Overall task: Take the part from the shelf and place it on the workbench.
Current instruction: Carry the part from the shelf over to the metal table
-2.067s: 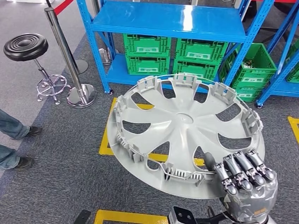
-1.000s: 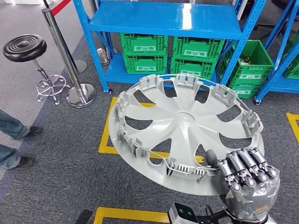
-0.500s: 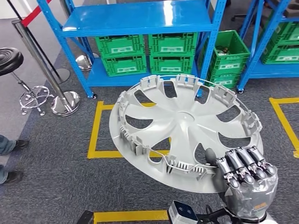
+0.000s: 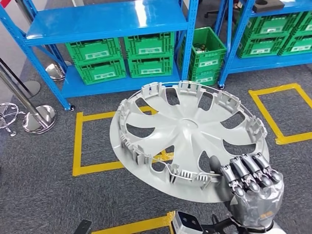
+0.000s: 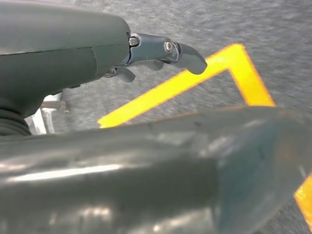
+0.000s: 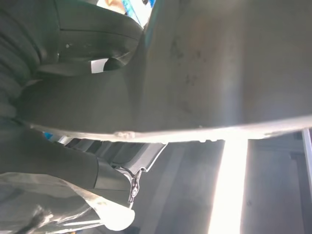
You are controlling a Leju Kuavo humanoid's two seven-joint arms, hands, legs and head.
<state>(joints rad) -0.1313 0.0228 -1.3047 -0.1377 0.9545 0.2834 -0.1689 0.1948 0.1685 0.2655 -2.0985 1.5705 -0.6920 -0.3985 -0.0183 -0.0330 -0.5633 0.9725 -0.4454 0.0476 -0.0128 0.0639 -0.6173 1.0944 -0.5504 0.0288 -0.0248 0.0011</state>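
One grey spoked wheel cover (image 4: 189,141), clip-ringed, rim pinched by right hand (image 4: 254,187) fingers (image 4: 244,175); left hand's (image 5: 66,53) apparently spread.

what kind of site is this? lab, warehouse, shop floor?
Most likely a warehouse or factory-style test area: blue steel shelving stocked with green plastic crates, and yellow tape boxes marked on grey carpet. The right hand carries a grey wheel cover.

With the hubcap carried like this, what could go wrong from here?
1. The right hand holds the hubcap at one rim edge only, so most of it hangs out unsupported; it may tilt or slip free.
2. The hubcap juts toward the blue shelf and its posts; a turn could clip them.
3. It hides much of the floor ahead in the head view.
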